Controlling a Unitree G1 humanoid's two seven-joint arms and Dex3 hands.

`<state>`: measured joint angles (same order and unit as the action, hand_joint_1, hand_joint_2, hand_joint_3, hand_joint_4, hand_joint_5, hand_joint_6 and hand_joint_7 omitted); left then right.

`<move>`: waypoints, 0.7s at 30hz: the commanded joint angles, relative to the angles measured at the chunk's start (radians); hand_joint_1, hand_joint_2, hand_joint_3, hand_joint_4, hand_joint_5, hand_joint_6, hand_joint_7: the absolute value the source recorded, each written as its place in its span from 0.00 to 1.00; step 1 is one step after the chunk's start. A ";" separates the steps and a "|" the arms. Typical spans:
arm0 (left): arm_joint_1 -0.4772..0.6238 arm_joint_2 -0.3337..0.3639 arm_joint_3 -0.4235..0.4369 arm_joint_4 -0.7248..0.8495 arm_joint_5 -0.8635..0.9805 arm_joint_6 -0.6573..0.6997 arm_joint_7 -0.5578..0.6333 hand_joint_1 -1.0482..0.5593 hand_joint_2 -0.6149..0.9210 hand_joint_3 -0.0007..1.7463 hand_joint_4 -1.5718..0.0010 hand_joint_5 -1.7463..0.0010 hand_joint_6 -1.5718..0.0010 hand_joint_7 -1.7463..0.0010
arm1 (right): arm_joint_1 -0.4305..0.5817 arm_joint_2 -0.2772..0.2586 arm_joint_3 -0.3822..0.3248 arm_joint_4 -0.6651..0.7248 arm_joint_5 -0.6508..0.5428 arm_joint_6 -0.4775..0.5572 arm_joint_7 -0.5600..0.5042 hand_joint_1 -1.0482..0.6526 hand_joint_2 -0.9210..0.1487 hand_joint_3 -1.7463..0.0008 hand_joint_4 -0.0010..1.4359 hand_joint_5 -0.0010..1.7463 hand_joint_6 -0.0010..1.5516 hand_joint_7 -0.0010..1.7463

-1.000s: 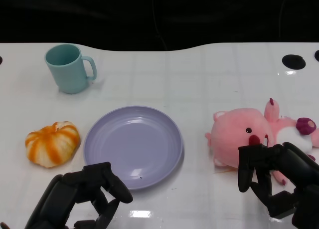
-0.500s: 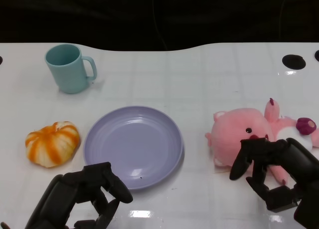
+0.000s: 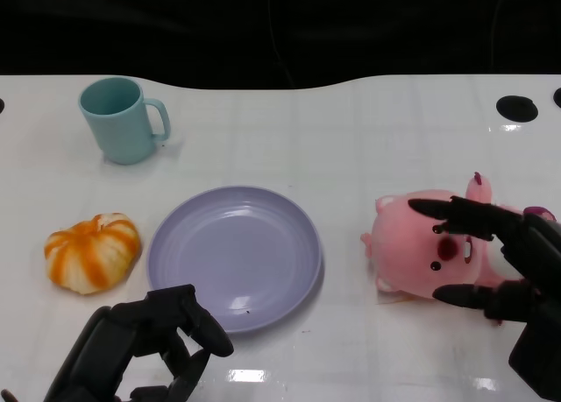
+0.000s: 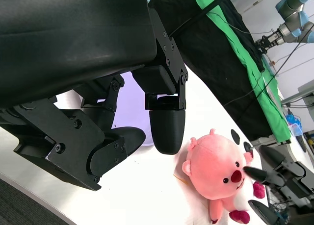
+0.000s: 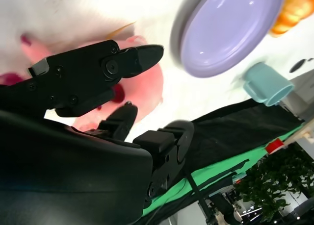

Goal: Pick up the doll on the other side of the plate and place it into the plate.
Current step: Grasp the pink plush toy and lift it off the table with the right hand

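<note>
A pink plush doll (image 3: 419,249) lies on the white table to the right of the lilac plate (image 3: 233,255); the left wrist view shows the doll (image 4: 220,172) too. My right hand (image 3: 500,257) hovers over the doll's right half with fingers spread apart around its head, holding nothing; the same fingers (image 5: 98,70) reach over the doll (image 5: 142,90) in the right wrist view. My left hand (image 3: 145,345) hovers at the near edge, just in front of the plate's near left rim, fingers curled in with nothing in them.
A teal mug (image 3: 121,120) stands at the far left. An orange-and-white pumpkin (image 3: 92,251) lies left of the plate. Two dark round holes (image 3: 516,108) mark the table's far right. Beyond the table is black cloth.
My right hand has moved forward over the doll and its fingers have spread from curled to apart. The left hand, plate and doll have not moved.
</note>
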<state>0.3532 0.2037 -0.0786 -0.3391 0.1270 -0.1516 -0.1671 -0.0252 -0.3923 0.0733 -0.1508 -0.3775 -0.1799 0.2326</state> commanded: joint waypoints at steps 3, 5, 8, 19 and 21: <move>-0.003 0.014 0.001 0.006 0.007 -0.003 -0.007 0.61 0.76 0.61 0.50 0.15 0.48 0.35 | -0.015 -0.059 -0.003 -0.054 -0.095 0.049 0.012 0.26 0.07 1.00 0.00 0.18 0.11 0.01; -0.005 0.014 0.002 0.011 0.007 -0.006 -0.006 0.61 0.75 0.61 0.50 0.15 0.48 0.35 | -0.026 -0.070 0.017 -0.079 -0.154 0.090 0.030 0.26 0.09 1.00 0.00 0.15 0.10 0.01; -0.005 0.014 0.005 0.014 0.008 -0.003 -0.003 0.61 0.75 0.61 0.50 0.14 0.48 0.35 | -0.046 -0.074 0.043 -0.092 -0.203 0.136 0.058 0.25 0.10 1.00 0.00 0.13 0.11 0.01; -0.002 0.022 0.003 0.015 0.016 -0.013 -0.004 0.60 0.76 0.60 0.51 0.12 0.48 0.36 | -0.164 -0.075 0.138 0.038 -0.304 0.197 0.098 0.23 0.08 1.00 0.00 0.11 0.12 0.01; 0.000 0.021 0.002 0.015 0.015 -0.015 -0.003 0.60 0.76 0.60 0.51 0.12 0.48 0.36 | -0.188 -0.071 0.155 0.087 -0.316 0.192 0.084 0.22 0.08 1.00 0.01 0.11 0.12 0.01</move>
<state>0.3457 0.2134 -0.0811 -0.3290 0.1387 -0.1548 -0.1669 -0.1921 -0.4507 0.2227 -0.0918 -0.6861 0.0134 0.3305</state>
